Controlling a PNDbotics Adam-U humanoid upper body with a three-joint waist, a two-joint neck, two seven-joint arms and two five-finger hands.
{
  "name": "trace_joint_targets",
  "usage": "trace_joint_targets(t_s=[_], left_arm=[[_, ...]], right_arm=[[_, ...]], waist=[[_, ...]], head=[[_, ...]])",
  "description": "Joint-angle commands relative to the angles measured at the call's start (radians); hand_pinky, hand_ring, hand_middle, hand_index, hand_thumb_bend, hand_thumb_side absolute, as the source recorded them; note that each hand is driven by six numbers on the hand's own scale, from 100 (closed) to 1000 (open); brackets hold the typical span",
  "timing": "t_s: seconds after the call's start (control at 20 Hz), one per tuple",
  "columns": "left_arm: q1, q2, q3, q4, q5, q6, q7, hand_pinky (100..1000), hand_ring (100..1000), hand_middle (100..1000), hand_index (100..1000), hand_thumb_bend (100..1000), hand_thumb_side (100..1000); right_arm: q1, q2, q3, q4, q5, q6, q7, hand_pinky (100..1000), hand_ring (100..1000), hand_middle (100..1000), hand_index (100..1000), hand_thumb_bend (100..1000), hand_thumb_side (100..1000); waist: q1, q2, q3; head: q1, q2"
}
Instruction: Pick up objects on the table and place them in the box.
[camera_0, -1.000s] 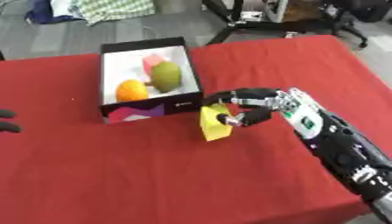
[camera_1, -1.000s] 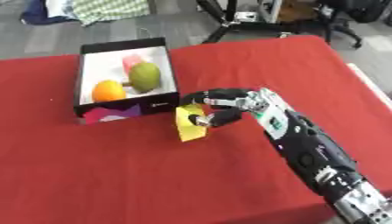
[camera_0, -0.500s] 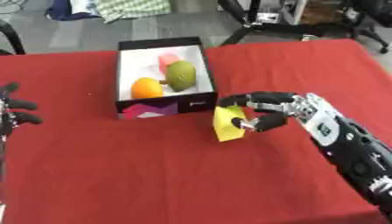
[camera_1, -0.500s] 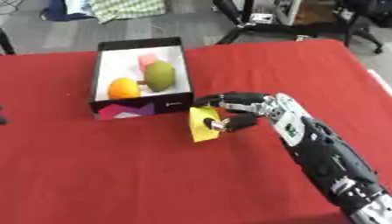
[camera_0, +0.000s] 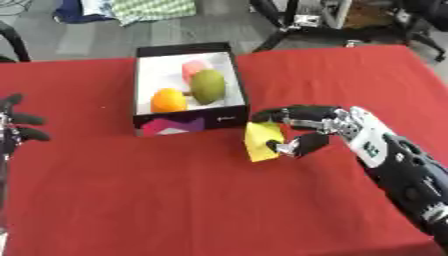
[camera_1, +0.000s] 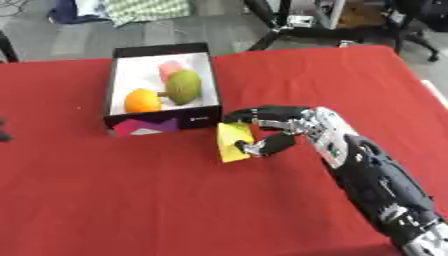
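Left eye view: the right robot hand (camera_0: 308, 131) reaches in from the right, its fingers and thumb curled round a yellow packet (camera_0: 262, 141), pinching it at the packet's right edge. The packet rests tilted at the fingertips, on the red worktop (camera_0: 175, 200). Just beyond the fingertips, up and to the left, stands the box (camera_0: 188, 123), black outside and white inside; the packet's top corner is close beside its near right corner. In the box lie an orange (camera_0: 168, 100), a green fruit (camera_0: 208, 86) and a pink thing (camera_0: 193, 69). The left robot hand (camera_0: 16, 126) shows at the left edge, idle, fingers spread wide and relaxed, holding nothing.

Right eye view: the same right robot hand (camera_1: 278, 131) grips the packet (camera_1: 233, 142) below the box's near right corner (camera_1: 206, 114). Of the left robot hand only a dark sliver shows at the left edge.
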Motion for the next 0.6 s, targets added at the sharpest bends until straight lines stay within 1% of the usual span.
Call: trace_joint_targets(t_s=[0.05,0.2,0.25,0.3,0.4,0.45,0.5,0.55,0.6], left_arm=[[-0.009,0.01,0.006,-0.015,-0.003,0.0,0.0,757,510,559,895,104,970],[-0.009,0.01,0.006,-0.015,-0.003,0.0,0.0,757,510,559,895,105,970],[-0.009,0.01,0.006,-0.015,-0.003,0.0,0.0,757,510,559,895,105,970],[-0.009,0.01,0.006,-0.015,-0.003,0.0,0.0,757,510,559,895,104,970],[-0.01,0.009,0.006,-0.015,-0.003,0.0,0.0,757,510,559,895,104,970],[-0.01,0.009,0.006,-0.015,-0.003,0.0,0.0,757,510,560,895,104,971],[-0.01,0.009,0.006,-0.015,-0.002,0.0,0.0,757,510,560,895,104,971],[-0.01,0.009,0.006,-0.015,-0.002,0.0,0.0,757,511,560,895,103,971],[-0.009,0.009,0.006,-0.015,-0.002,0.0,0.0,757,511,560,895,103,971]], right_arm=[[-0.009,-0.019,0.002,0.015,0.057,-0.11,0.092,1000,979,930,1000,100,237],[-0.012,-0.017,0.001,0.02,0.099,-0.118,0.068,1000,948,867,1000,100,244],[-0.012,-0.016,0.001,0.021,0.111,-0.12,0.058,1000,948,867,1000,100,244],[-0.013,-0.015,0.001,0.022,0.122,-0.122,0.046,1000,924,797,1000,100,246],[-0.014,-0.013,0.0,0.025,0.141,-0.122,0.022,999,891,697,1000,100,244],[-0.015,-0.012,-0.001,0.027,0.148,-0.121,0.01,993,871,613,1000,100,240],[-0.015,-0.01,-0.003,0.028,0.152,-0.119,-0.004,989,856,555,1000,100,236],[-0.015,-0.009,-0.006,0.029,0.153,-0.116,-0.019,984,840,499,1000,100,231],[-0.016,-0.007,-0.009,0.029,0.149,-0.111,-0.034,982,832,470,1000,100,226]], waist=[[0.007,-0.016,-0.002],[0.007,-0.016,-0.002],[0.007,-0.016,-0.002],[0.007,-0.017,-0.002],[0.007,-0.017,-0.001],[0.007,-0.017,-0.001],[0.007,-0.017,-0.001],[0.007,-0.017,-0.001],[0.007,-0.017,-0.001]], head=[[-0.002,0.007],[-0.003,0.007],[-0.004,0.007],[-0.004,0.007],[-0.004,0.007],[-0.004,0.007],[-0.004,0.007],[-0.004,0.007],[-0.004,0.007]])
